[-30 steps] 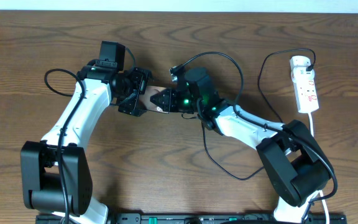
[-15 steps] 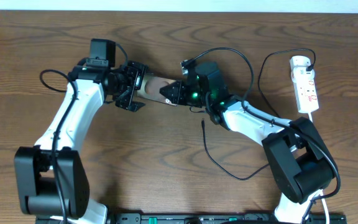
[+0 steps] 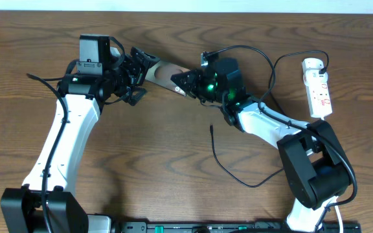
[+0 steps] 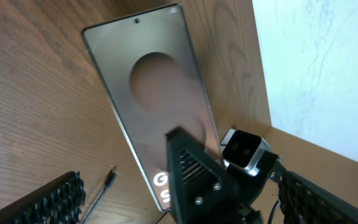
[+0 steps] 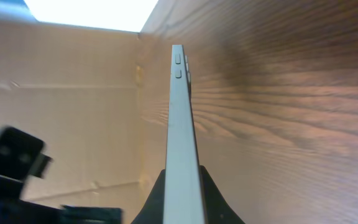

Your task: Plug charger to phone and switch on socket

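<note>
The phone (image 3: 164,73) is a dark slab with a brownish oval, held off the table toward its far edge. My right gripper (image 3: 181,83) is shut on its lettered end. The right wrist view shows the phone (image 5: 180,124) edge-on between the jaws (image 5: 182,186). My left gripper (image 3: 136,76) is open at the phone's other end, its fingers (image 4: 179,190) spread wide and not touching the phone (image 4: 148,93). The charger's connector tip (image 3: 211,128) lies free on the table, also seen in the left wrist view (image 4: 110,177). Its thin black cable runs to the white socket (image 3: 319,87).
The charger cable (image 3: 238,181) (image 3: 274,71) loops across the table in front of the right arm and arcs up beside the socket. The table's far edge (image 3: 186,10) is close behind the phone. A pale wall (image 4: 316,62) shows past it.
Both grippers and the phone have moved toward the table's far edge. The left arm has risen. The charger tip has stayed where it was.
</note>
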`<state>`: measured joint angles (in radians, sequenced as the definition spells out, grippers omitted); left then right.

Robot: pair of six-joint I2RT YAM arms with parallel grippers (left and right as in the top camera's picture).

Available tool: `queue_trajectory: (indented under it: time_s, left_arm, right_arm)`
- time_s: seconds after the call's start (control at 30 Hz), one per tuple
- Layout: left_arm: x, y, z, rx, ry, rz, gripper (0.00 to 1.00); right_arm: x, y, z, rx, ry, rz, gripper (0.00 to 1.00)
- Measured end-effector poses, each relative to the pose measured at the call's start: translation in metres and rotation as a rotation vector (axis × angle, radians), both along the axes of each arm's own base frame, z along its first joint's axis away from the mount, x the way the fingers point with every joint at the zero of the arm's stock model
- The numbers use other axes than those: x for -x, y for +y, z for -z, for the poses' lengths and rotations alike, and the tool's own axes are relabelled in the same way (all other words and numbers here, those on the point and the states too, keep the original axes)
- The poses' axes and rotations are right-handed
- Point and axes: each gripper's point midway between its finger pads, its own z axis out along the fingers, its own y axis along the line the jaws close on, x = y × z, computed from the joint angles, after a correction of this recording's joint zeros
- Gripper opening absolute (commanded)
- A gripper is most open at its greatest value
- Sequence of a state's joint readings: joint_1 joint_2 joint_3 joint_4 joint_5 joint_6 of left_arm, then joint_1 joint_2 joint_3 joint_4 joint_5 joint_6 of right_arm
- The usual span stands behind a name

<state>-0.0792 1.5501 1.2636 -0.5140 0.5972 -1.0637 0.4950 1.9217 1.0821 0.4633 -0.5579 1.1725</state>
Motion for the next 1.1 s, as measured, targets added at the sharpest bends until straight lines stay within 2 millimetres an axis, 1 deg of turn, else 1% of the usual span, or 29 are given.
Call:
queue_trajectory:
  time_s: [0.17, 0.37, 0.5, 0.7, 0.8, 0.9, 1.1]
  left_arm:
    - [-0.003, 0.0, -0.003, -0.013, -0.035, 0.019, 0.94]
    - [-0.011, -0.001, -0.01, -0.023, -0.097, 0.035, 0.94]
    - [-0.018, -0.001, -0.016, -0.03, -0.147, 0.045, 0.94]
    - [-0.03, -0.002, -0.03, -0.04, -0.246, 0.058, 0.94]
    - [-0.036, -0.003, -0.037, -0.04, -0.289, 0.059, 0.94]
    - [-0.043, -0.003, -0.047, -0.038, -0.343, 0.058, 0.94]
    - [-0.051, -0.004, -0.059, -0.036, -0.413, 0.057, 0.94]
  right_arm:
    - [-0.007, 0.002, -0.017, -0.117, 0.073, 0.058, 0.01]
    - [-0.012, 0.005, -0.043, -0.261, 0.123, 0.092, 0.01]
    - [-0.013, 0.006, -0.055, -0.333, 0.154, 0.099, 0.01]
    - [-0.009, 0.013, -0.083, -0.444, 0.14, 0.077, 0.01]
    - [-0.004, 0.019, -0.091, -0.475, 0.135, 0.058, 0.01]
    - [0.001, 0.024, -0.096, -0.491, 0.138, 0.041, 0.01]
    - [0.004, 0.027, -0.104, -0.515, 0.118, 0.024, 0.01]
